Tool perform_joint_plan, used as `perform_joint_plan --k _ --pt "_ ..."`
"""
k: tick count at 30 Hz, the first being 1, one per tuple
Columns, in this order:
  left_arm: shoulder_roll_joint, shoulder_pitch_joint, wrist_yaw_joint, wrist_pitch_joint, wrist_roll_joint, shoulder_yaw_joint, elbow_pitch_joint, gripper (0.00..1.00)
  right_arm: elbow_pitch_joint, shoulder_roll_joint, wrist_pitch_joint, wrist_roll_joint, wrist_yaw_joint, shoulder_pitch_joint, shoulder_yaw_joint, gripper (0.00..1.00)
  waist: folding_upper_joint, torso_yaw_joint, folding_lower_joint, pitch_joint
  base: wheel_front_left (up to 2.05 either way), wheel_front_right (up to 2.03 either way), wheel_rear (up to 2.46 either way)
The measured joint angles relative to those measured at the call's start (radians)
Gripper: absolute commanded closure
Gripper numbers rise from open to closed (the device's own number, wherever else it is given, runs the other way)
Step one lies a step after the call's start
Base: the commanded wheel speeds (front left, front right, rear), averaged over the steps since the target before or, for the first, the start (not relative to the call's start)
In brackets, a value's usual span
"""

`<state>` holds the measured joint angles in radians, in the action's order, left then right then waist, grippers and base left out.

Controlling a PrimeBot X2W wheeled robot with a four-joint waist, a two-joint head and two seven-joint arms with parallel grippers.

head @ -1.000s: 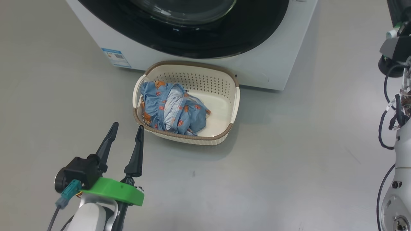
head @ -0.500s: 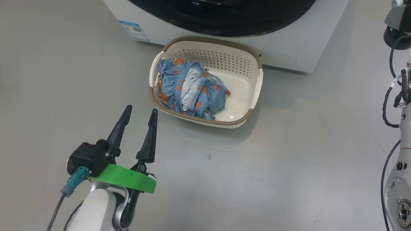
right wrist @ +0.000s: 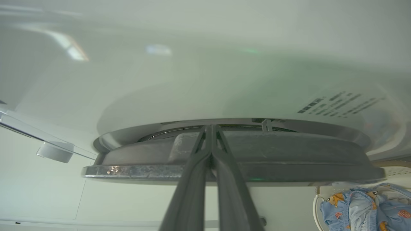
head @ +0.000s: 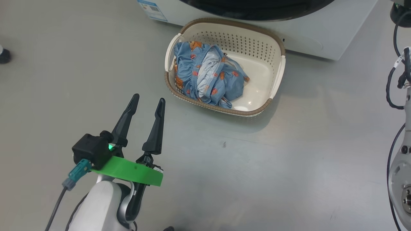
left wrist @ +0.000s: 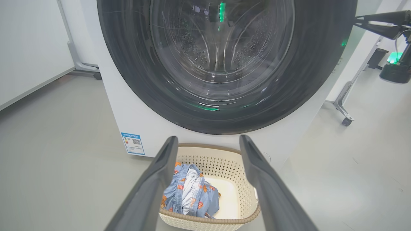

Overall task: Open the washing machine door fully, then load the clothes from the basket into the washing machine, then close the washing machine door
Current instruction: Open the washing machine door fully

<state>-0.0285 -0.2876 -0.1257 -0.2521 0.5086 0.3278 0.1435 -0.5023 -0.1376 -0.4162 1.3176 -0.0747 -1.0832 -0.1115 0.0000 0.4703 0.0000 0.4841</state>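
Well, my right gripper has its fingers pressed together and holds nothing. The tips are at the edge of the washing machine door, I think to hook the rim and pull it open. My left gripper hovers wide open and empty near the basket, ready for the clothes inside it, just before the washing machine.

My head camera has shifted within a second: the basket and the clothes sit higher and further right in frame, the washing machine nearly off the top, a small dark object newly in at left
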Motion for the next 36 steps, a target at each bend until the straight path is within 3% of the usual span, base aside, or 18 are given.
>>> perform_joint_plan --k 24,36 --pt "0.004 -0.016 0.0 0.0 0.047 0.026 -0.011 0.0 -0.11 -0.022 0.015 -0.017 0.005 -0.1 0.019 1.0 0.0 0.062 0.0 0.051 0.0 0.0 0.0" --pt "0.004 -0.016 0.0 0.0 0.053 0.018 -0.012 0.0 -0.145 -0.03 -0.117 0.025 0.044 -0.116 0.057 1.0 0.0001 0.061 0.0 0.044 0.0 0.0 0.0"
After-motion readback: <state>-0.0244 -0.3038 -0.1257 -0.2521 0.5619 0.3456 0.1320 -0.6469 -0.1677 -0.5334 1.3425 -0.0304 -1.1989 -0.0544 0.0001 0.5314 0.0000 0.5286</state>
